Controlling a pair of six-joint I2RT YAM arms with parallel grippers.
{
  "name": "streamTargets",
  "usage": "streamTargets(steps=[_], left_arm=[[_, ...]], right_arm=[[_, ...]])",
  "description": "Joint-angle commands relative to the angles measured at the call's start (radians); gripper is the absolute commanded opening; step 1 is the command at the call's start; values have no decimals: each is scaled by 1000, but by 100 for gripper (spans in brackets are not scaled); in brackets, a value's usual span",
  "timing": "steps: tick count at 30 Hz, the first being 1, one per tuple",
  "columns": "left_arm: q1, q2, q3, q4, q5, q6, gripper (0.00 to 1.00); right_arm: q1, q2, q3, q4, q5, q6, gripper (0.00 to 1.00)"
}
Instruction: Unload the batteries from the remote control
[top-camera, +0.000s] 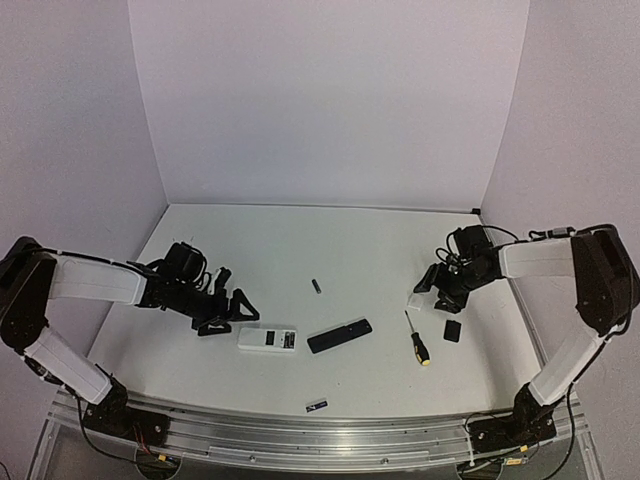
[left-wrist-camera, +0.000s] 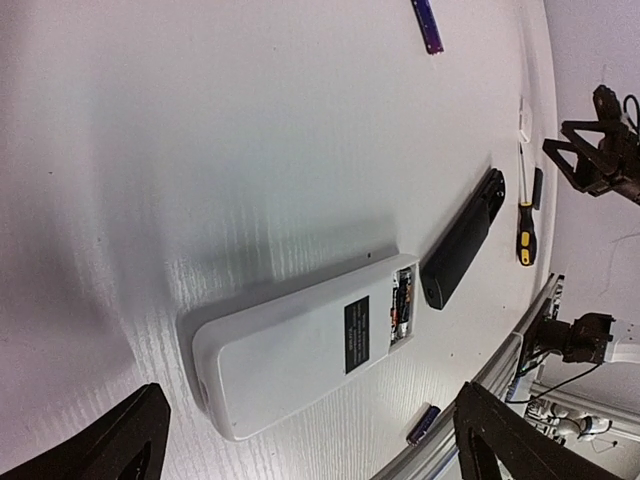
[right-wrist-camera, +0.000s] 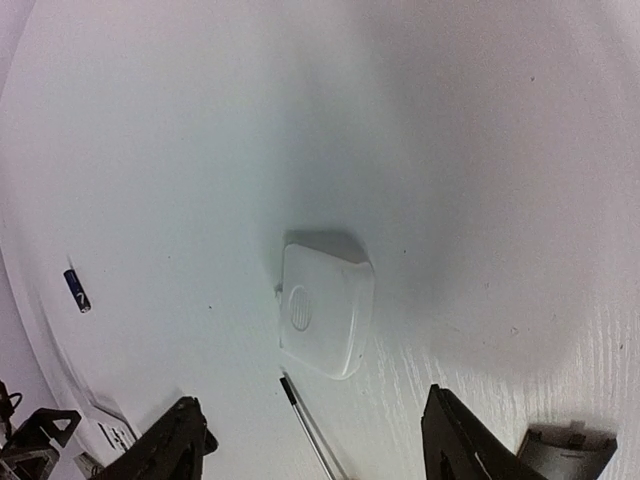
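Observation:
The white remote control (top-camera: 267, 339) (left-wrist-camera: 300, 345) lies face down, its battery bay (left-wrist-camera: 402, 305) uncovered with batteries still showing inside. One loose battery (top-camera: 316, 286) (left-wrist-camera: 428, 22) (right-wrist-camera: 77, 290) rests mid-table; another battery (top-camera: 316, 405) (left-wrist-camera: 422, 424) lies by the front rail. My left gripper (top-camera: 228, 315) (left-wrist-camera: 310, 455) is open just left of the white remote, holding nothing. Over on the right, my right gripper (top-camera: 432, 292) (right-wrist-camera: 320, 450) hangs open above a white battery cover (top-camera: 415, 299) (right-wrist-camera: 325, 308), not touching it.
A black remote (top-camera: 340, 335) (left-wrist-camera: 462, 240) lies right of the white one. A yellow-and-black screwdriver (top-camera: 418, 340) (left-wrist-camera: 523, 225) and a small black cover (top-camera: 452, 330) (right-wrist-camera: 565, 455) lie near the right gripper. The metal rail (top-camera: 300, 435) runs along the front edge.

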Motion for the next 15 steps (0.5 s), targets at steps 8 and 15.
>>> streamTargets(steps=[8, 15], left_arm=[[3, -205, 44, -110, -136, 2, 100], [2, -284, 37, -80, -161, -36, 100]], right_arm=[[25, -228, -16, -239, 52, -112, 85], [237, -321, -26, -400, 242, -136, 85]])
